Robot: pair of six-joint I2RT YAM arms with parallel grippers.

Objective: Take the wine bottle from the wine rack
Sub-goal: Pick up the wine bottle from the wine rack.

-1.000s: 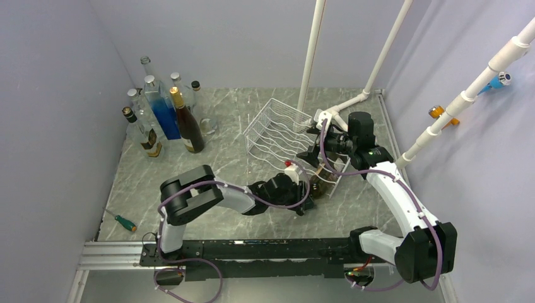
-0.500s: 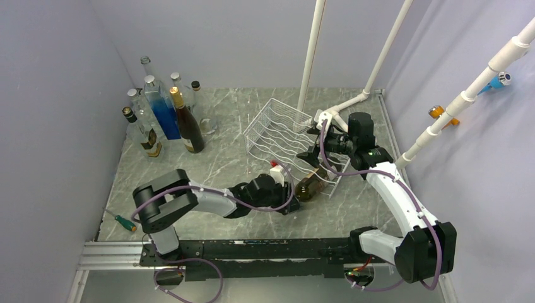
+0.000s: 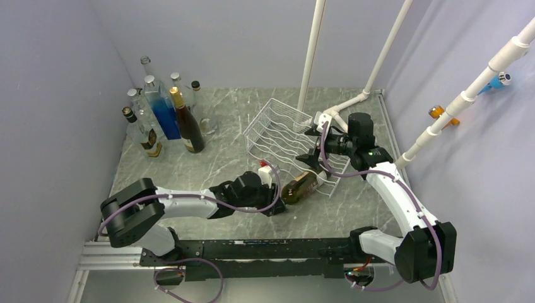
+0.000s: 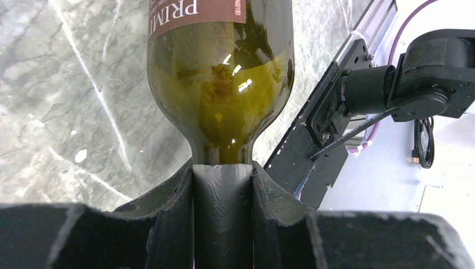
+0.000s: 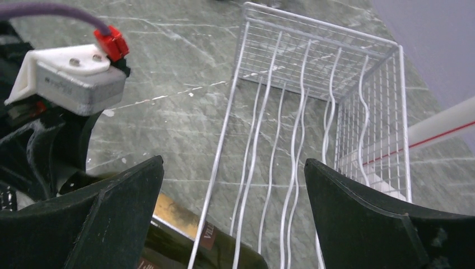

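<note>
While it lies on its side, bottle [image 3: 301,187]: green glass with a dark red label [image 4: 179,14]. Its base end sits at the rack's near edge and its neck points toward the near left, out over the table.
Bottle and rack, right wrist view: a wire of the rack's front edge crosses over the bottle [image 5: 196,241], so the base end is not clear of the frame.
Rack [image 3: 271,126]: white wire, set at an angle on the table. Its wavy cradle rows [image 5: 291,168] hold nothing apart from that one bottle end.
Left gripper [image 3: 277,201]: closed tight on the bottle's neck, low over the table. In the left wrist view, both fingers [image 4: 173,213] press the dark foil just below the shoulder.
Right gripper [image 3: 313,144]: jaws spread wide, holding nothing, hanging above the rack's right side. Its fingers [image 5: 112,218] frame the cradles from above.
Table [image 3: 214,158]: grey marbled top.
Spare bottles [image 3: 164,117]: standing upright in a cluster at the far left, well apart from the rack.
Screwdriver [image 3: 123,219]: green handle, lying at the near left edge.
Pipes [image 3: 312,57]: white, rising behind the rack and along the right wall.
</note>
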